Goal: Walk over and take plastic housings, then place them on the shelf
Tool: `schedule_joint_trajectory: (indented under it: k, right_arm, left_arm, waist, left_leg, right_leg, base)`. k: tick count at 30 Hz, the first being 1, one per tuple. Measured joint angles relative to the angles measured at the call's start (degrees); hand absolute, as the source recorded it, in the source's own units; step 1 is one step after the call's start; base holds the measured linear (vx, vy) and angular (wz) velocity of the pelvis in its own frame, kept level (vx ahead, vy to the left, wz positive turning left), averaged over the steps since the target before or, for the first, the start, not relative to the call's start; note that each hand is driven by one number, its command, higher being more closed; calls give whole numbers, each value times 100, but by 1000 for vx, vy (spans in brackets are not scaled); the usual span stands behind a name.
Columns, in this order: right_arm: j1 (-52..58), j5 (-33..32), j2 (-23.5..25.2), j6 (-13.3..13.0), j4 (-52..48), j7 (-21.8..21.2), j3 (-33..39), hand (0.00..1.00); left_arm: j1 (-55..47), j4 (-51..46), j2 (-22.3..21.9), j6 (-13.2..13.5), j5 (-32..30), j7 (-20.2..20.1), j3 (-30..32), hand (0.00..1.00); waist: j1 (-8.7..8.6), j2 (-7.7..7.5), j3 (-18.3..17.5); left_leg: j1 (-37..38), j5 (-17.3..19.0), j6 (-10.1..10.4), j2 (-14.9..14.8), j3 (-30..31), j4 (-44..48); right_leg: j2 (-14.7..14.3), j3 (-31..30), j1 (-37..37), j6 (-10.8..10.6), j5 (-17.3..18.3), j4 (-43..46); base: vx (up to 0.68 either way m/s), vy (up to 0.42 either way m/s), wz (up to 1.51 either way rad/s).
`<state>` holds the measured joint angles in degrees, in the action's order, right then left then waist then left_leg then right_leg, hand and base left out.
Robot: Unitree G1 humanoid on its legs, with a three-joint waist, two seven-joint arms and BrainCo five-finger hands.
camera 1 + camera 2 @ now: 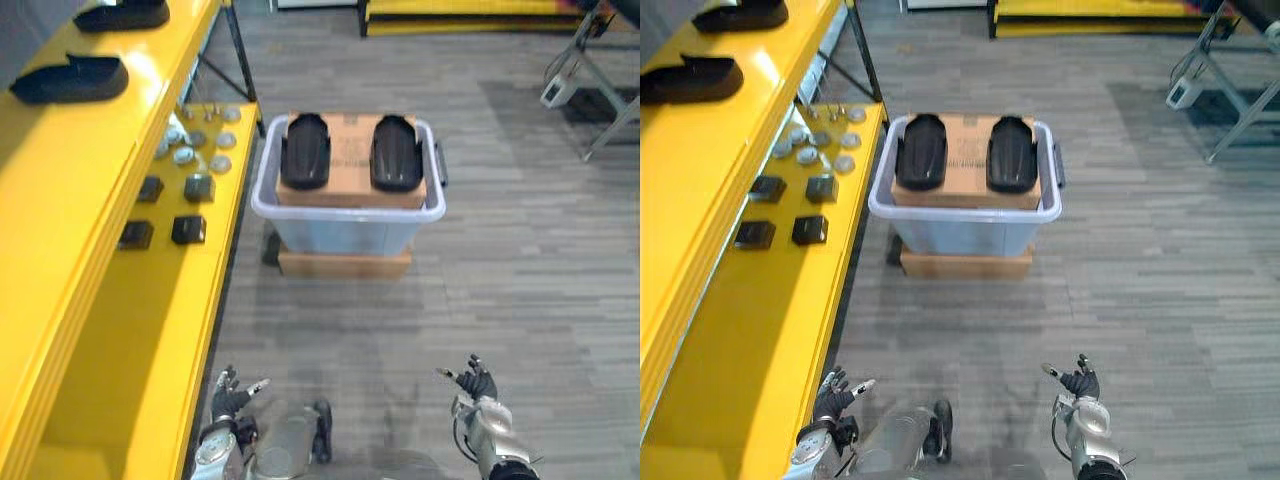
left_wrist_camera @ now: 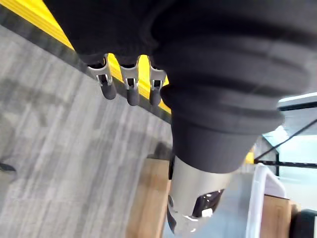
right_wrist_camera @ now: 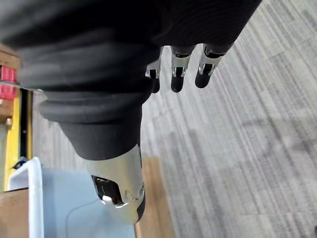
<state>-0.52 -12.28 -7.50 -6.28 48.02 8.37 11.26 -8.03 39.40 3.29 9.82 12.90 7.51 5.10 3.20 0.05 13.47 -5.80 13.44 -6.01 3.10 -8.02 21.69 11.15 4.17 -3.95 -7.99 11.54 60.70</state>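
Ahead, one plastic housing [image 1: 304, 151] lies near the left edge of a cardboard box [image 1: 350, 150], a second housing [image 1: 396, 153] near its right edge, in a pale bin [image 1: 345, 214] beside the yellow shelf [image 1: 60, 230]. The left hand [image 1: 230, 395] and right hand [image 1: 478, 383] hang low, fingers loosely spread, empty.

Grey plank floor [image 1: 500, 280] is stretching before me; a metal stand [image 1: 577, 45] is standing in the upper right.
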Motion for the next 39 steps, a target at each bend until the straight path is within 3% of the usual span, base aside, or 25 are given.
schedule_joint_trajectory:
  k: [2,3,6,7,8,9,10,13,15,16,17,18,19,20,22,24,27,33,39]
  right_arm:
    - [81,15,44,6,-5,-6,-16,0]
    - [139,16,44,13,-2,-9,-41,0]
    - [195,12,38,11,-4,-7,-26,0]
    - [221,12,44,13,-1,-7,-25,0]
    - [241,12,61,15,0,-3,-20,0]
    - [284,12,64,15,2,0,5,0]
    - [330,13,-9,24,27,6,44,0]
    - [298,12,51,17,-24,9,191,0]
    - [484,-10,158,11,-199,12,189,0]
    - [518,-15,192,6,-250,12,168,0]
    - [523,-66,271,-12,-264,20,176,0]
    - [499,-106,289,-43,-281,21,195,0]
    - [483,-121,279,-74,-283,23,227,0]
    - [474,-146,259,-122,-278,30,260,0]
    - [474,-174,237,-123,-277,34,403,0]
    - [520,-181,241,-109,-237,41,596,0]
    - [806,-175,275,-111,-394,45,675,0]
    - [1001,-180,254,-122,-939,179,1243,0]
    - [1025,89,190,-161,-2646,426,1495,0]
  left_arm:
    - [9,-4,21,2,-1,10,0,0]
    - [21,-1,49,2,-1,5,-3,0]
    - [31,3,27,3,1,6,-1,0]
    - [45,-1,27,7,0,5,-3,0]
    - [39,2,55,9,0,8,-2,0]
    - [17,23,75,9,0,8,-3,0]
    - [40,212,3,-7,-3,9,-5,0]
    - [-63,290,-78,2,-3,8,8,0]
    - [-9,283,-206,2,-2,2,31,0]
    - [-21,284,-229,2,-2,3,42,0]
    - [-86,287,-258,2,0,2,52,0]
    - [-113,293,-307,-4,1,-9,50,0]
    - [-97,290,-328,-4,2,-11,40,0]
    - [-89,288,-331,-4,2,-14,6,0]
    - [-47,287,-326,-3,3,-12,6,0]
    - [3,350,-290,-5,2,-6,7,0]
    - [26,345,-154,3,-3,-4,-1,0]
    - [-41,338,-35,2,-8,-55,-42,0]
    - [-363,328,2,2,-25,-138,-46,0]
  waist:
    - [-104,11,-4]
    - [-152,15,-2]
    - [-257,32,-1]
    - [-255,56,-5]
    - [-256,2,-22]
    - [-248,-76,-56]
    - [-241,24,-106]
    - [-255,168,-228]
    - [-237,212,-218]
    - [-227,217,-213]
    - [-182,174,-216]
    - [-202,126,-240]
    - [-207,118,-244]
    - [-206,131,-245]
    - [-217,211,-284]
    - [-228,357,-312]
    - [-243,200,-456]
    - [-267,183,-477]
    - [-388,129,-568]
  left_leg:
    - [583,36,4,-4,108,-396]
    - [895,33,8,-37,205,-580]
    - [1259,46,32,-178,343,-744]
    - [1365,102,136,-302,402,-785]
    - [1458,192,325,-344,506,-796]
    - [1528,299,501,-335,589,-808]
    - [1684,407,674,-446,765,-866]
    - [1615,263,924,-707,886,-608]
    - [912,-3,1287,-952,877,1171]
    - [661,-216,1307,-1074,812,1729]
    - [408,-96,1205,-1273,616,2288]
    - [250,56,1073,-1304,403,2221]
    - [186,132,1087,-1292,312,2036]
    - [77,221,1071,-1228,303,1291]
    - [79,93,1096,-1186,344,283]
    - [215,-582,1061,-1212,301,-483]
    - [554,-716,954,-992,49,-1072]
    - [830,-809,888,-851,-227,-1498]
    - [995,-826,893,-798,-394,-1718]
  right_leg:
    - [73,448,-497,357,213,169]
    - [79,714,-712,449,358,-313]
    - [-29,927,-1069,451,396,-1853]
    - [-199,880,-1131,409,203,-2881]
    - [-338,744,-1130,392,-287,-3906]
    - [-364,598,-1115,470,-1011,-4298]
    - [-429,586,-1068,727,-1332,-4128]
    - [-548,832,-970,859,-929,-4031]
    - [-731,1109,-421,975,-736,-4335]
    - [-817,1162,-224,1010,-713,-4472]
    - [-901,1187,87,1063,-706,-4675]
    - [-919,1182,305,1075,-709,-4879]
    - [-917,1155,383,1080,-716,-4954]
    - [-916,1098,488,1073,-721,-5059]
    - [-934,982,495,1046,-724,-5091]
    - [-1029,768,603,871,-764,-5234]
    - [-881,515,676,716,-858,-5523]
    - [-801,234,684,603,-939,-5687]
    - [-819,53,659,585,-958,-5731]
  base:
    - [469,39,24]
    - [493,-14,35]
    - [372,-94,38]
    - [388,-148,41]
    - [458,-211,47]
    - [495,-265,52]
    - [416,-242,35]
    - [375,-240,35]
    - [350,-261,52]
    - [327,-198,13]
    - [306,-152,-2]
    - [338,-159,-12]
    - [302,-102,-16]
    - [223,-35,-24]
    - [150,52,-32]
    - [181,127,-44]
    - [129,102,-34]
    - [26,55,-26]
    - [6,15,-15]
